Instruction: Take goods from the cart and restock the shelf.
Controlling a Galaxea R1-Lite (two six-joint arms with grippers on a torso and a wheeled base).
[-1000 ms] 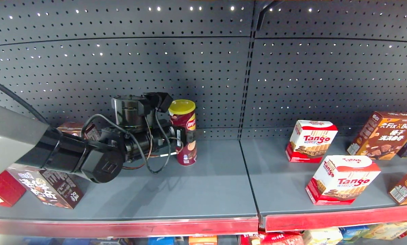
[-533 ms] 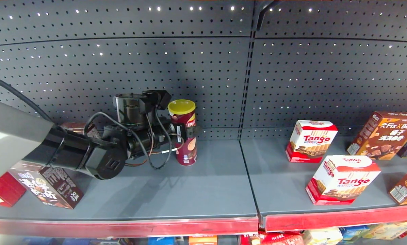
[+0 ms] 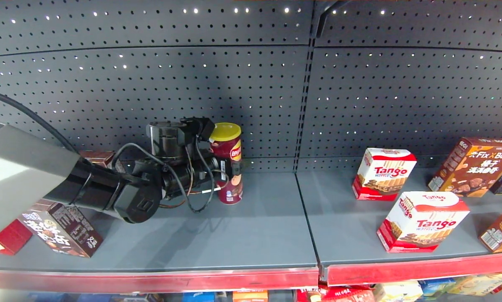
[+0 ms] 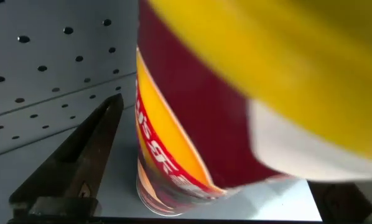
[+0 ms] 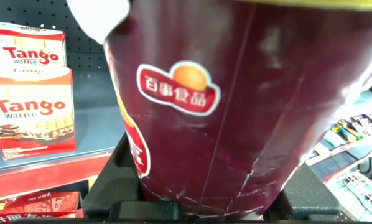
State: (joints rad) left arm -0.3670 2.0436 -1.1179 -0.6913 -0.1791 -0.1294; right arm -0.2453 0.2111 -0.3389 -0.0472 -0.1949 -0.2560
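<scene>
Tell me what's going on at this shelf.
The robot is restocking. Its left pincer sits open around a yellow-lidded chips can, which stands upright on the grey shelf close to the pegboard back. A gap shows between the can and one side of the pincer. The right pincer is shut on a dark red can, not yet placed, with the wafer boxes on the shelf beyond it.
</scene>
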